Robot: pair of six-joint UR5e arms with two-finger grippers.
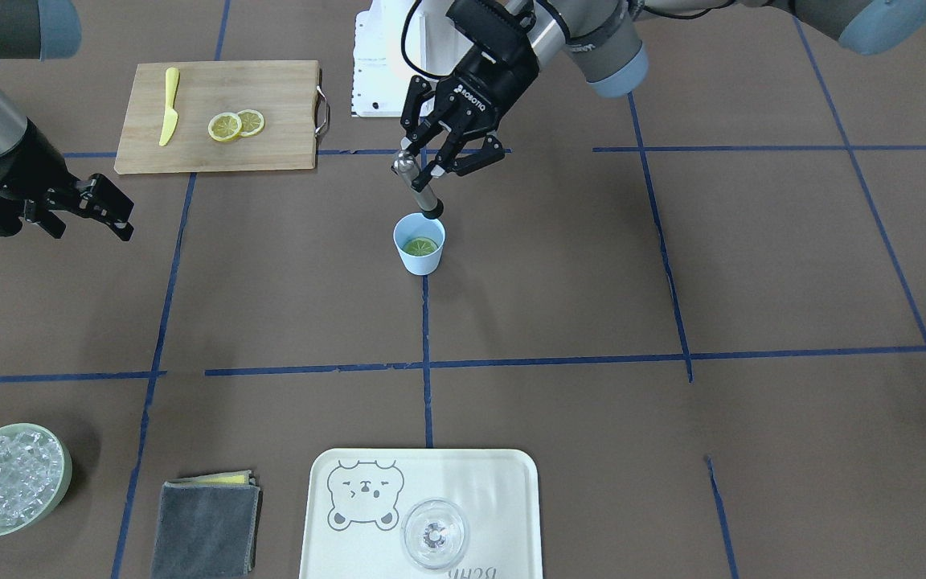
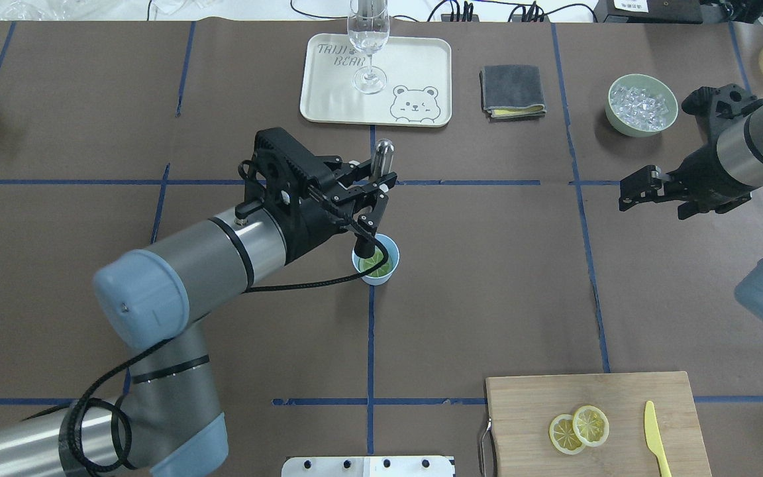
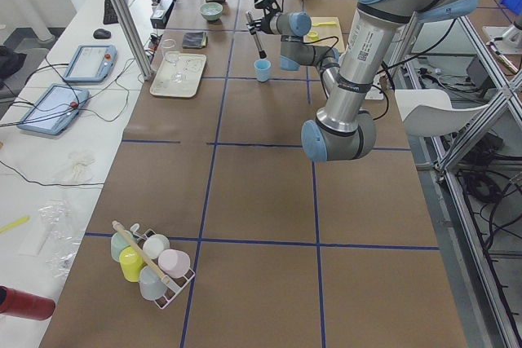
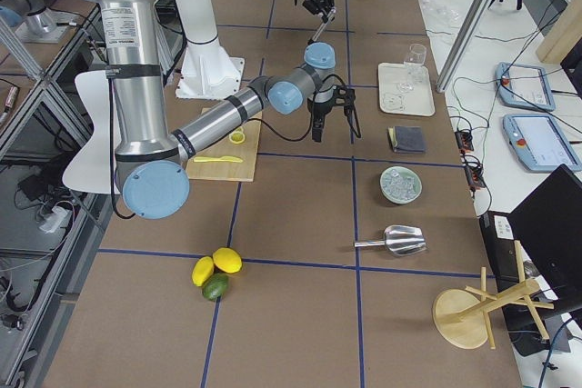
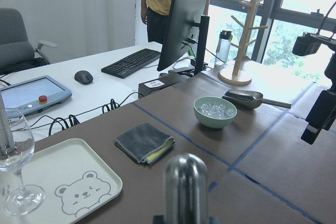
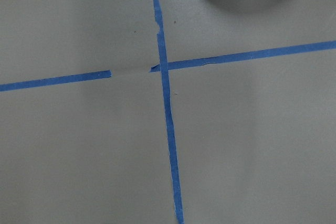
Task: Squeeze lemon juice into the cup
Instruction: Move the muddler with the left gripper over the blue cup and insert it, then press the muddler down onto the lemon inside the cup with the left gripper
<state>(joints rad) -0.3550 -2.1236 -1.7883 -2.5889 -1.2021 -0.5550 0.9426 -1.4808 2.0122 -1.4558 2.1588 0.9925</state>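
Overhead exterior: brown table [image 2: 487, 285], blue tape grid [image 2: 370, 344], cup [image 2: 381, 266] on one line.

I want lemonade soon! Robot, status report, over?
Left gripper shut on masher, tip over cup. Right gripper open, off aside. Lemon slice lies in cup. Nothing blocking.

Not much to read here tbh. The left gripper [image 1: 423, 166] has "ROBOTIQ" in white letters on its black body, clear in the front-facing view. The cream tray [image 2: 414, 66] with the bear drawing has two lines of lettering. The bottom word is "BEAR", and the top one looks like "TAIJI" or "TRIJI", with the glass [image 2: 368, 40] standing partly in front of it. The arm tubes carry vertical labels in the side views, but they're way too small to make out.
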